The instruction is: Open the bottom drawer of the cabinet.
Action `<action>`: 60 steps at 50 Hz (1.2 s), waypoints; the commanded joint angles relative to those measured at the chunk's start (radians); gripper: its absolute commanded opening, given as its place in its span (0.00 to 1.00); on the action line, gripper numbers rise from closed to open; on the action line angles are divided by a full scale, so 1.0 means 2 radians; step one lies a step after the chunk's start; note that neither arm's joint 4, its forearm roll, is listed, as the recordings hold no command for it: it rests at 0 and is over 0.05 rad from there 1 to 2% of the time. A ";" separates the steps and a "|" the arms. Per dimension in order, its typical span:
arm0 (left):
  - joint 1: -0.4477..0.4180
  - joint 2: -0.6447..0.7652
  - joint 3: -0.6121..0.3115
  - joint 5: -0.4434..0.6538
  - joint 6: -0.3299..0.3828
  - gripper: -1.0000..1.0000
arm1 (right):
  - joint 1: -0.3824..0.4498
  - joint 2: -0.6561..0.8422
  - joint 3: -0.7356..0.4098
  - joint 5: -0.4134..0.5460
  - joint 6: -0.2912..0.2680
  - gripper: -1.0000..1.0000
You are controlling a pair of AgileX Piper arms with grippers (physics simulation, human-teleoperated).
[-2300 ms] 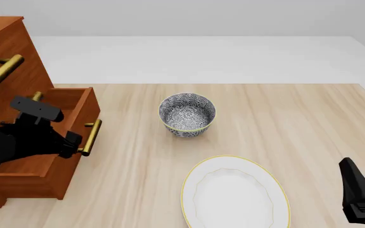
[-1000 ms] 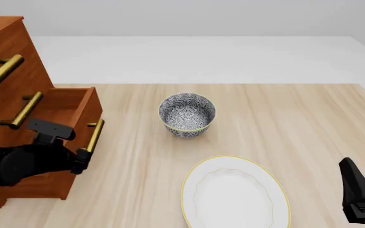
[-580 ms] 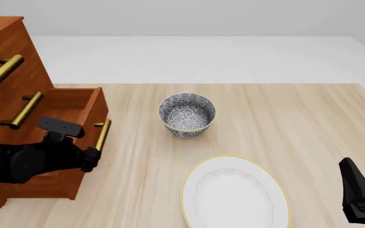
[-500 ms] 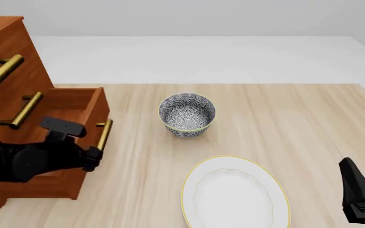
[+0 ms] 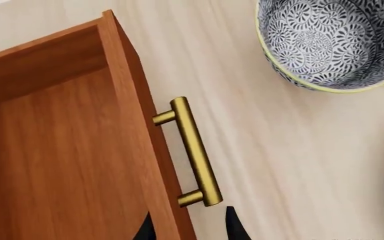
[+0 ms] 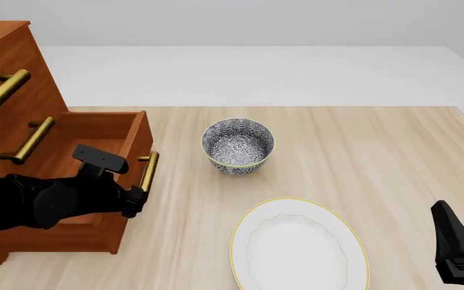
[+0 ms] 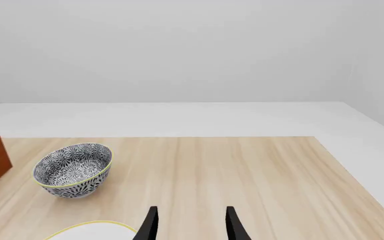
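Gripping point check: my left pincer (image 6: pixel 138 196) sits at the near end of the bottom drawer's brass handle (image 6: pixel 148 171). In the left wrist view one fingertip (image 5: pixel 235 227) is on the outer side of the drawer front and the other on the inner side, the handle (image 5: pixel 193 150) just ahead of them; I cannot tell whether they actually press on anything.

The bottom drawer (image 6: pixel 111 151) stands pulled out from the cabinet (image 6: pixel 10 78) at the left edge of the worktop (image 6: pixel 361 157), its inside open to view. Both upper drawers are flush, handles showing.

A patterned bowl (image 6: pixel 238 145) sits near the drawer front, apart from it. A white plate (image 6: pixel 298 248) with a yellow rim lies closer to me.

My right pincer (image 7: pixel 188 225) hangs spread over the worktop at the near right, holding nothing, well apart from everything.
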 commanded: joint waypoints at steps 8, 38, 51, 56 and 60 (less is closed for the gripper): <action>-0.042 0.006 -0.019 0.002 -0.017 1.00 | 0.000 0.000 0.000 0.000 0.000 1.00; -0.067 -0.018 -0.016 0.006 -0.021 1.00 | 0.000 0.000 0.000 0.000 0.000 1.00; -0.063 -0.145 -0.023 0.071 0.018 1.00 | 0.000 0.000 0.000 0.000 0.000 1.00; -0.066 -0.193 -0.028 0.099 0.015 1.00 | 0.000 0.000 0.000 0.000 0.000 1.00; -0.080 -0.245 -0.031 0.125 0.020 1.00 | 0.000 0.000 0.000 0.000 0.000 1.00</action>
